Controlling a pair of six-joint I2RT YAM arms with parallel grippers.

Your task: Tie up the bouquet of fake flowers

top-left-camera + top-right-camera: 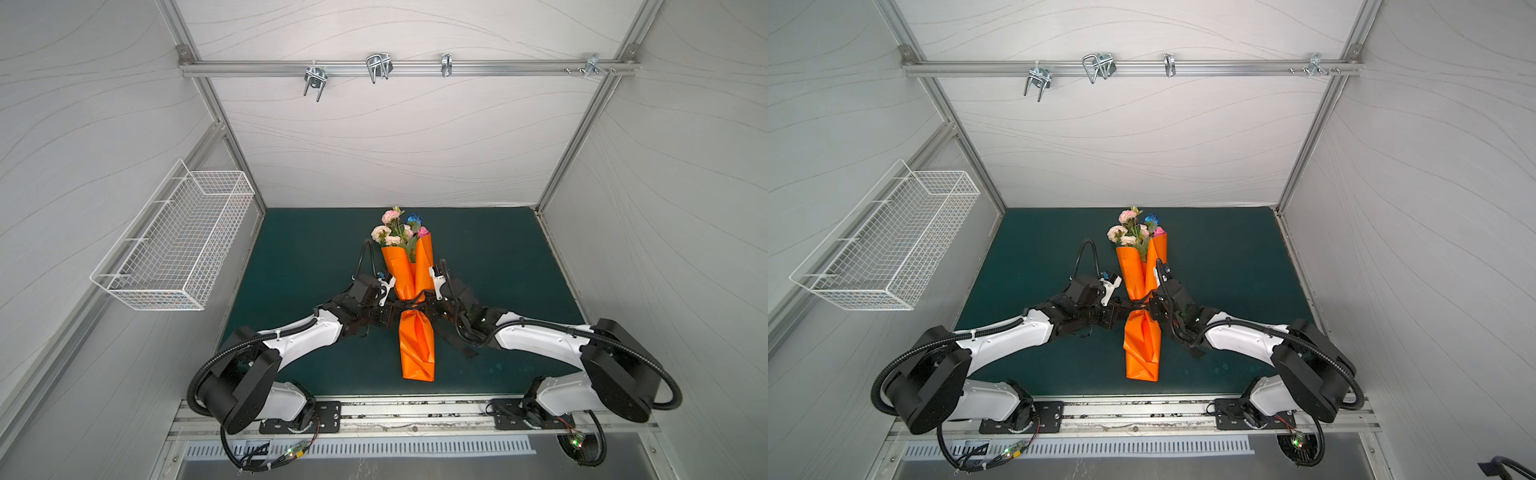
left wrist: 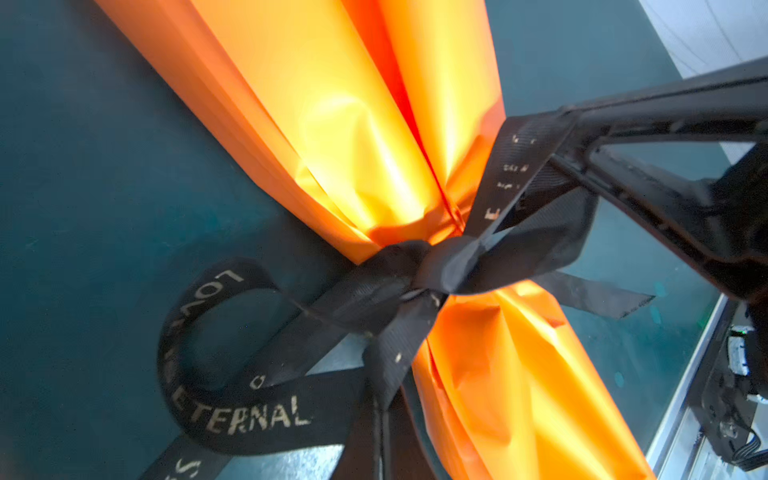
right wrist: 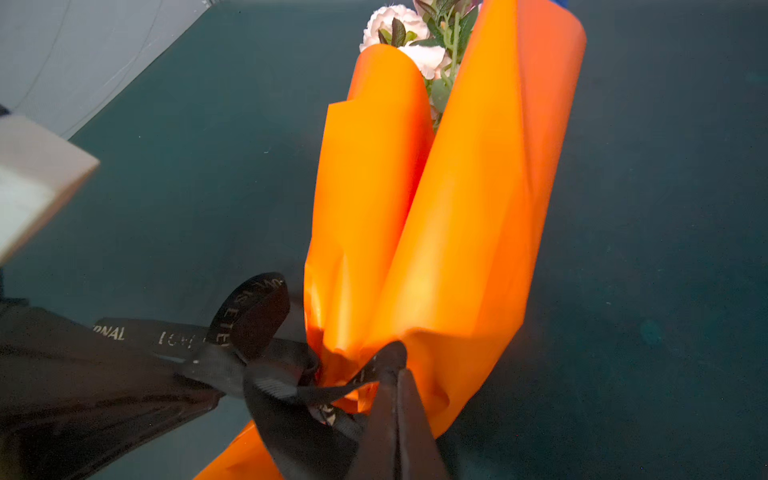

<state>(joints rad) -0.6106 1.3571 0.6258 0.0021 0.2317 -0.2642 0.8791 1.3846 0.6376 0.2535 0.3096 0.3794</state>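
- Lying on the dark green table mat [image 1: 311,249], the small pink, cream and blue bouquet of fake flowers [image 1: 397,230] is pointing its blooms toward 12 o'clock in both top views.
- The glossy orange wrapping paper sheet [image 1: 417,345] is enclosing the green stems like a sleeve, with its folded tail reaching toward 6 o'clock.
- A black woven ribbon with pale lettering [image 2: 249,415] is cinching the paper's waist in a knot with a loop.
- The left gripper [image 1: 390,311] is sitting at 9 o'clock of that knot, jaws pressed together and pinching a ribbon strand.
- The right gripper [image 3: 392,374] is sitting at 3 o'clock of the knot, jaws closed on a ribbon loop.
- The blooms are lying well apart from both grippers, at 12 o'clock of them.
- A white wire-mesh basket [image 1: 178,249] is hanging on the wall at 9 o'clock.
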